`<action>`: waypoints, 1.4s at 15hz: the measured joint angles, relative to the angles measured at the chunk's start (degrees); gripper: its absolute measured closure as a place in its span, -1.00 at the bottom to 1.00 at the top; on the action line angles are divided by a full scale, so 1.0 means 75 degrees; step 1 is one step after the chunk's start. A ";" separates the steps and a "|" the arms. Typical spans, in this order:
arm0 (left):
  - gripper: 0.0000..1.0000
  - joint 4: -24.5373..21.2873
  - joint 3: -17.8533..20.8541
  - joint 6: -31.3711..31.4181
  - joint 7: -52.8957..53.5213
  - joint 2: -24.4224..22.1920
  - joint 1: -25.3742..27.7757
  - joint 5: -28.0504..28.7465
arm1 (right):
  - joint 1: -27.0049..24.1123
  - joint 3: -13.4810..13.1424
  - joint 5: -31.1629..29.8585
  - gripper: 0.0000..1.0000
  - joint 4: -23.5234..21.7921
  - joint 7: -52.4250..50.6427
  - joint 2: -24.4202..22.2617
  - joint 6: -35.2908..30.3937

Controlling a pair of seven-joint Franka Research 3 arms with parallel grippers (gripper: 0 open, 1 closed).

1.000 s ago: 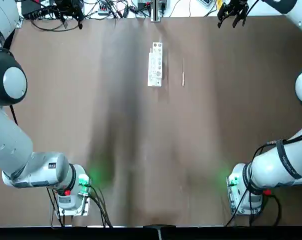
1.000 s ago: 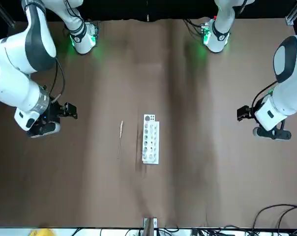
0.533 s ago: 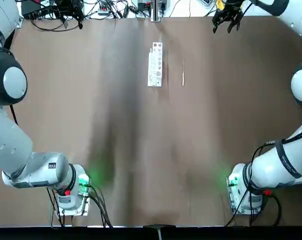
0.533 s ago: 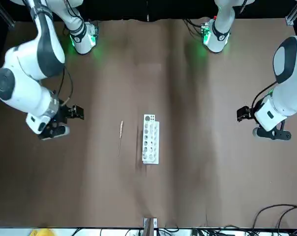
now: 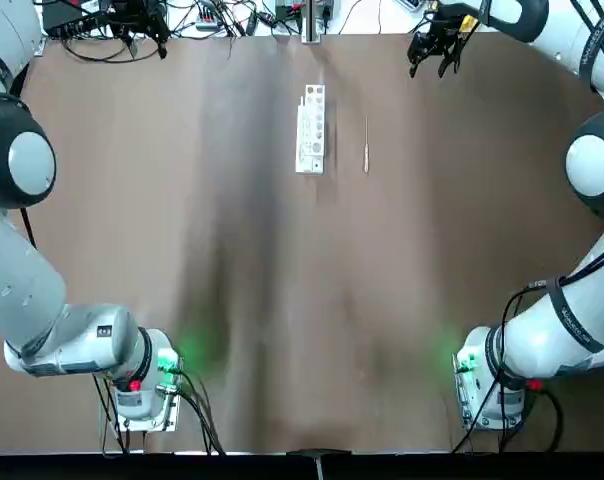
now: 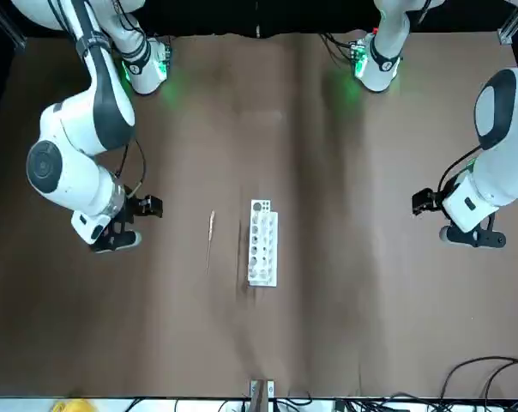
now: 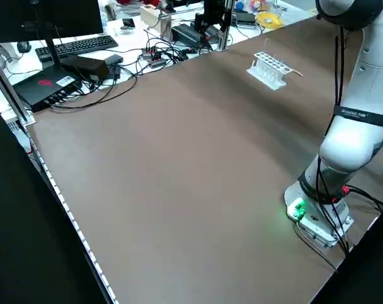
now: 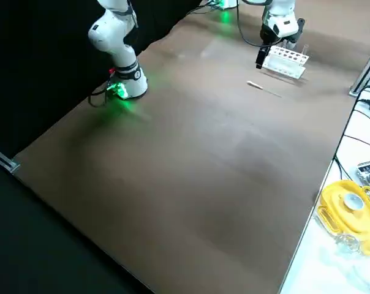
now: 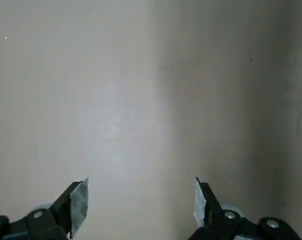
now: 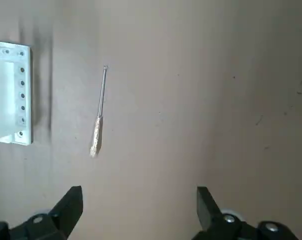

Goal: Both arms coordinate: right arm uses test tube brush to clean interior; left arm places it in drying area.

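Black-fingered, the right gripper (image 5: 434, 47) hangs open and empty at the top view's upper right, jaws spread, likely for the test tube brush (image 5: 366, 145) lying flat upper centre, just beside the white rack (image 5: 311, 128). The left gripper (image 9: 139, 204), also open, idles.

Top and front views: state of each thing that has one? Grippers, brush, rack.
Right arm's black two-finger gripper: open, empty, above the table short of the brush.
Left arm's black two-finger gripper: open, empty, over bare table.
Thin pale test tube brush: lying flat, untouched, beside the rack.
Small white oblong rack with round holes: standing on the table.
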 joint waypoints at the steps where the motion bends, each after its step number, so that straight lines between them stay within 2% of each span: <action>1: -1.00 0.0000 0.0002 0.0020 0.0000 0.0010 0.0000 0.0001 | 0.0033 0.0000 0.0000 -1.00 0.0000 0.0040 0.0030 0.0061; 4: -1.00 -0.0001 0.0000 0.0043 0.0000 0.0083 -0.0001 0.0313 | 0.0099 -0.0001 0.0000 -1.00 0.0000 0.0102 0.0172 0.0257; 21: -1.00 0.0010 0.0009 0.0165 0.0088 0.0199 0.0082 0.0346 | 0.0117 -0.0115 -0.0004 -1.00 0.0146 0.0178 0.0298 0.0353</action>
